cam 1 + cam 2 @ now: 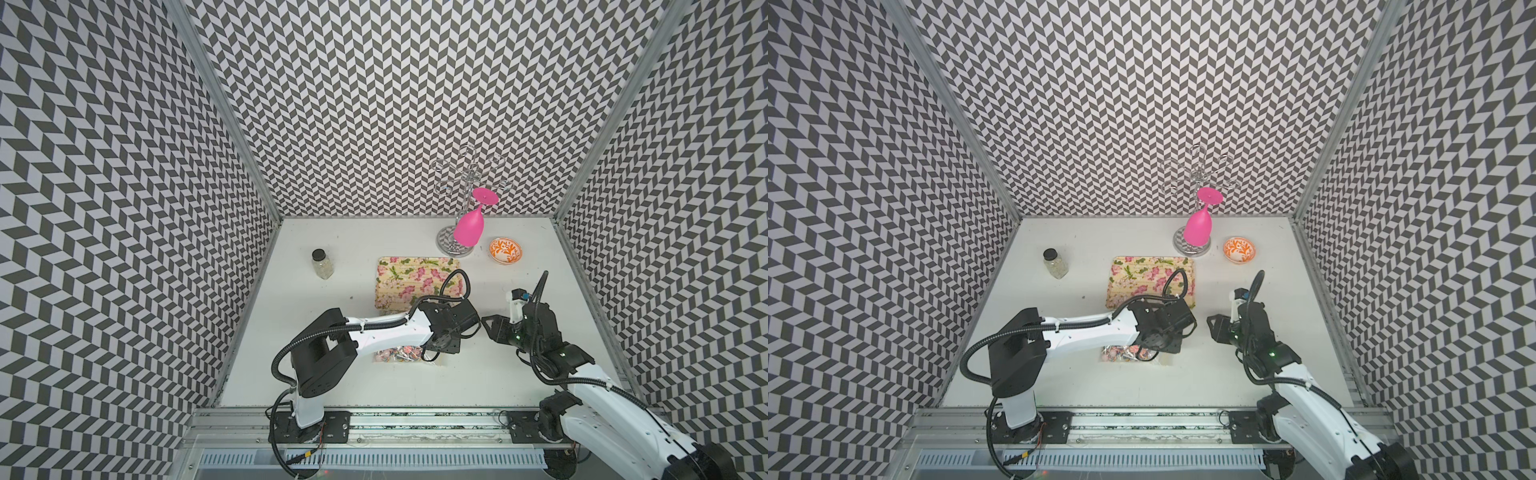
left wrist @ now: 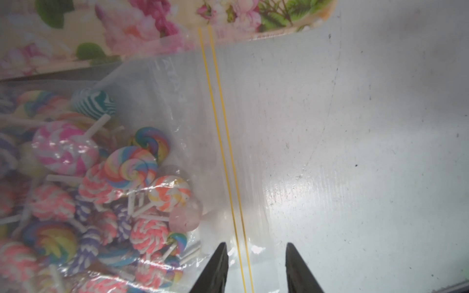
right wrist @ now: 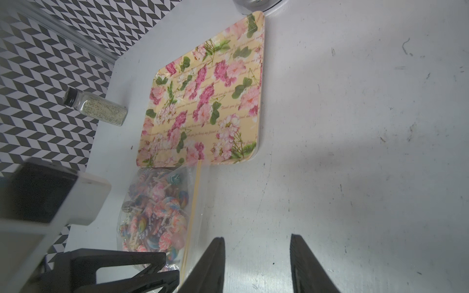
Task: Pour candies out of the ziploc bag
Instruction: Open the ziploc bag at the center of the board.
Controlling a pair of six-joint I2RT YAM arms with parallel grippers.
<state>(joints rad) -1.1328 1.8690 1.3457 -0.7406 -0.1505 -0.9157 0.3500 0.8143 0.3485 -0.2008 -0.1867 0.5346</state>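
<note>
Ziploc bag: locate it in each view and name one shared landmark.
Top view: ziploc bag half hidden under the left arm, nearer than the floral tray.
Top view: same spot, tray beyond.
Left wrist: close up, zip strip between the jaws of the left gripper.
Right wrist: bag meeting the tray's edge.
Shared landmark: floral tray.

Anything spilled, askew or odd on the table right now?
Nothing spilled or damaged. The candies are all inside the ziploc bag, lying flat with one corner reaching the rim of the floral tray. The left tool straddles its zip strip, jaws apart.
</note>
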